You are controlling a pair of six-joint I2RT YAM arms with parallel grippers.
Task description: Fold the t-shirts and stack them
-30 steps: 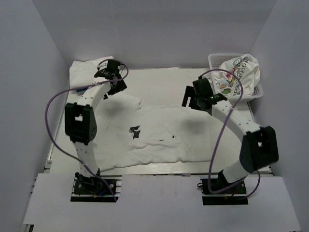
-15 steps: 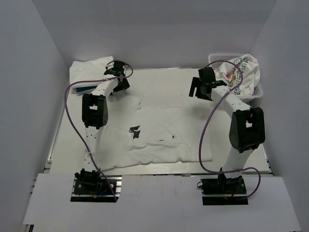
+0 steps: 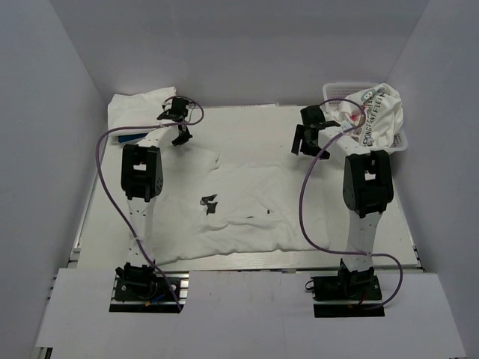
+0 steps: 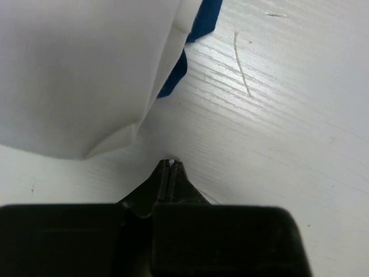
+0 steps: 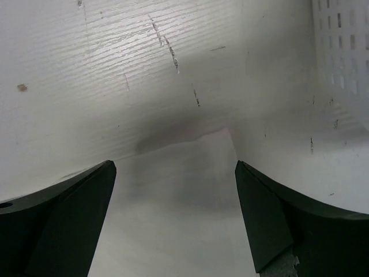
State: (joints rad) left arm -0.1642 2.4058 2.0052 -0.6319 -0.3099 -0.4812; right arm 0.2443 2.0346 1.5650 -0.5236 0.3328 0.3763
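Right, the left tool first: its wrist view shows the fingers pinched together on nothing, just beside the folded white t-shirt, with a dark blue t-shirt peeking out from beneath. Over to the right tool, which gapes wide above a corner of the spread white t-shirt. Only the overhead shows the printed t-shirt heaped in the basket at the counter's far right.

One spread white t-shirt and one folded white t-shirt pictured on the surface, one dark blue t-shirt, one printed t-shirt, one basket counted.
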